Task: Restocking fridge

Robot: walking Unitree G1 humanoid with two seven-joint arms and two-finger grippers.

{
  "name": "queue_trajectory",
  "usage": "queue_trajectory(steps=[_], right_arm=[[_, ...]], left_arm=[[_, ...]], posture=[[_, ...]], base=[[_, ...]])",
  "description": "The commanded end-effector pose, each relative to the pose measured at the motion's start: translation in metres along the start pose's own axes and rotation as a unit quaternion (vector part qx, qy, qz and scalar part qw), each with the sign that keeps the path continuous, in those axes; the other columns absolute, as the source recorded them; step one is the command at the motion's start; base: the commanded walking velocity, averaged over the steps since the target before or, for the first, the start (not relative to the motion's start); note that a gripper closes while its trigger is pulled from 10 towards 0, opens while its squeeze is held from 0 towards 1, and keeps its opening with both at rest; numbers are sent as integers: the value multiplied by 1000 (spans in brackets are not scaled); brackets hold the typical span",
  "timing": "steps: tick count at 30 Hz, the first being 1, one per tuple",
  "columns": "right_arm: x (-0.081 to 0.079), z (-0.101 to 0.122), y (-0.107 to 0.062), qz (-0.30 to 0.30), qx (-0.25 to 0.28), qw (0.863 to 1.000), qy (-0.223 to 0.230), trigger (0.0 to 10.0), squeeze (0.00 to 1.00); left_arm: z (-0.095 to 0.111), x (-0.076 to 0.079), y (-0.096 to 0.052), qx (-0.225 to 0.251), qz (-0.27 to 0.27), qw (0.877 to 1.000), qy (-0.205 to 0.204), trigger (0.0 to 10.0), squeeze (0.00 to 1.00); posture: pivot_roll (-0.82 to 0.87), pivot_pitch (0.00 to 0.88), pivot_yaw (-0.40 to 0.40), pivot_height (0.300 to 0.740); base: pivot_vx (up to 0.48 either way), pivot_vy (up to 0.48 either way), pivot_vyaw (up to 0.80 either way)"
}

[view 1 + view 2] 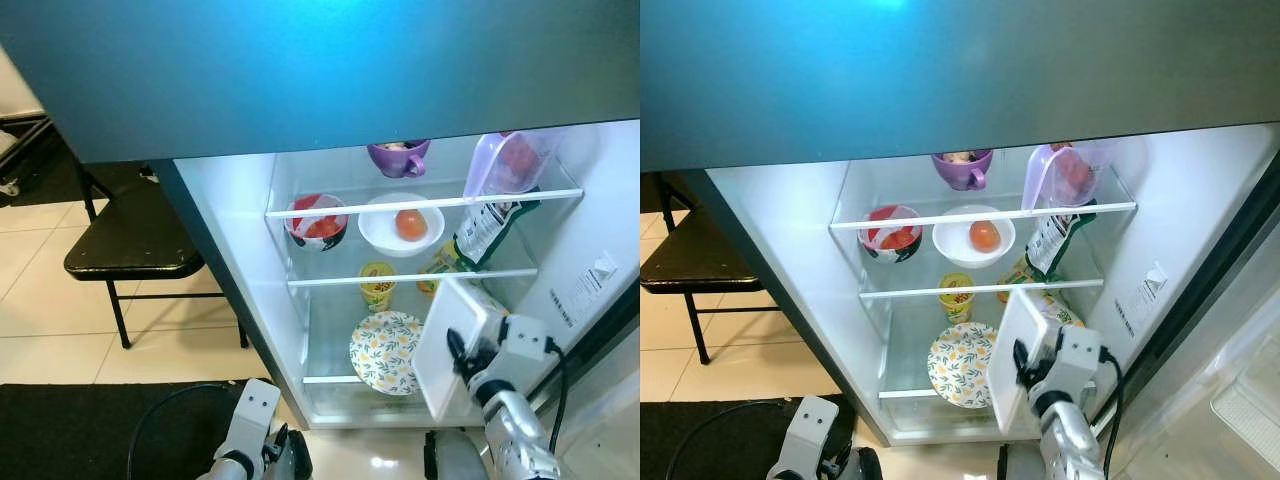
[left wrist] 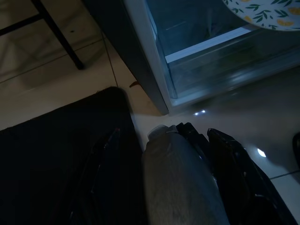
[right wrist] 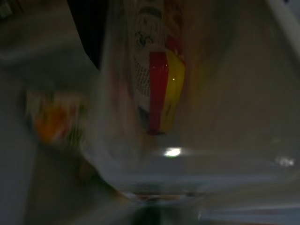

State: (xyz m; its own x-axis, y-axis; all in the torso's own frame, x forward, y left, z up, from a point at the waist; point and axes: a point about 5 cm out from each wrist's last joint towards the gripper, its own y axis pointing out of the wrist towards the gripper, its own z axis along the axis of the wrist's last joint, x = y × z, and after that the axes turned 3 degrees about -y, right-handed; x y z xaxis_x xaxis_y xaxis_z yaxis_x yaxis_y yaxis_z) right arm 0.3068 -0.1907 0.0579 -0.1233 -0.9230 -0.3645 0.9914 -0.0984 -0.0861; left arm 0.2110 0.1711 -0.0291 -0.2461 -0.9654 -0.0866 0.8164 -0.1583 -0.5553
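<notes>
Two glass shelves and the floor of the open white fridge (image 1: 235, 215) are already crowded. On the upper shelf (image 1: 420, 205) stand a purple mug (image 1: 398, 157) and a tilted clear plastic jug (image 1: 508, 162). Below sit a red-filled dark bowl (image 1: 318, 221), a white bowl with an orange fruit (image 1: 402, 224) and a leaning green-and-white packet (image 1: 485, 228). Lowest are a yellow cup (image 1: 377, 283) and a leaf-patterned round plate (image 1: 386, 350).

The right gripper (image 1: 460, 352) is clamped on a white, translucent rectangular plastic container (image 1: 448, 345), tipped on edge at the fridge mouth beside the plate. Pushed in at that tilt, it could likely knock the plate, catch the middle shelf's edge or topple the packet. The left gripper (image 2: 180, 154) hangs low over the tiled floor, its fingers closed around a grey bottle-like object (image 2: 180, 183) that could slip unnoticed.
</notes>
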Motion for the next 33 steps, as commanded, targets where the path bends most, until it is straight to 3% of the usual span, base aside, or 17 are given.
queue_trajectory(steps=[1, 2, 4, 5, 7, 13, 18, 20, 23, 24, 25, 28, 31, 33], right_arm=[[-11, 26, 10, 9, 48, 997, 55, 10000, 0], [-11, 26, 10, 9, 48, 997, 55, 10000, 0], [-16, 36, 10, 33, 59, 989, 129, 10000, 0], [-16, 36, 10, 33, 59, 989, 129, 10000, 0], [-26, 40, 5, 116, 40, 973, 194, 10000, 0], [-30, 28, -9, 187, -23, 959, 212, 10000, 0], [-31, 23, -12, 185, -49, 953, 235, 10000, 0], [-35, 18, -7, 133, -50, 951, 273, 10000, 0], [-44, 24, 0, 107, -32, 934, 340, 10000, 0], [-44, 24, 0, 107, -32, 934, 340, 10000, 0], [-46, 31, 3, 103, -19, 923, 371, 10000, 0], [-50, 43, 7, 105, -5, 909, 404, 10000, 0], [-52, 49, 10, 101, 2, 906, 410, 10000, 0], [-52, 50, 13, 73, 3, 914, 399, 10000, 0]], left_arm=[[-6, -2, -3, -12, 3, 1000, -1, 10000, 0], [-6, -2, -3, -12, 3, 1000, -1, 10000, 0], [-7, -2, -4, -14, 3, 1000, 0, 10000, 0], [-7, -2, -4, -14, 3, 1000, 0, 10000, 0], [-7, -2, -4, -14, 3, 1000, 1, 10000, 0], [-9, -3, -5, -16, 5, 1000, 0, 10000, 0], [-9, -4, -6, -17, 6, 1000, -1, 10000, 0], [-9, -4, -6, -16, 6, 1000, 0, 10000, 0], [-9, -5, -8, -16, 7, 1000, 3, 10000, 0], [-9, -5, -8, -16, 7, 1000, 3, 10000, 0], [-9, -6, -8, -16, 7, 1000, 4, 10000, 0], [-9, -7, -9, -17, 6, 1000, 8, 10000, 0], [-9, -8, -10, -17, 6, 1000, 10, 10000, 0], [-8, -9, -11, -16, 6, 1000, 11, 10000, 0]], posture=[[-85, 155, 63, 606], [-85, 155, 63, 606], [-85, 155, 63, 606], [-85, 155, 63, 606], [-82, 158, 56, 606], [-82, 161, 52, 606], [-79, 162, 53, 606], [-71, 166, 59, 606], [-62, 170, 67, 606], [-62, 170, 67, 606], [-59, 170, 69, 606], [-52, 175, 76, 606], [-49, 180, 78, 606], [-47, 184, 79, 606]], base=[[0, 0, 0], [0, 0, 0], [0, 0, 0], [0, 0, 0], [0, 0, 0], [0, 0, 0], [0, 0, 0], [0, 0, 0], [0, 0, 0], [0, 0, 0], [0, 0, 0], [0, 0, 0], [0, 0, 0], [0, 0, 0]])
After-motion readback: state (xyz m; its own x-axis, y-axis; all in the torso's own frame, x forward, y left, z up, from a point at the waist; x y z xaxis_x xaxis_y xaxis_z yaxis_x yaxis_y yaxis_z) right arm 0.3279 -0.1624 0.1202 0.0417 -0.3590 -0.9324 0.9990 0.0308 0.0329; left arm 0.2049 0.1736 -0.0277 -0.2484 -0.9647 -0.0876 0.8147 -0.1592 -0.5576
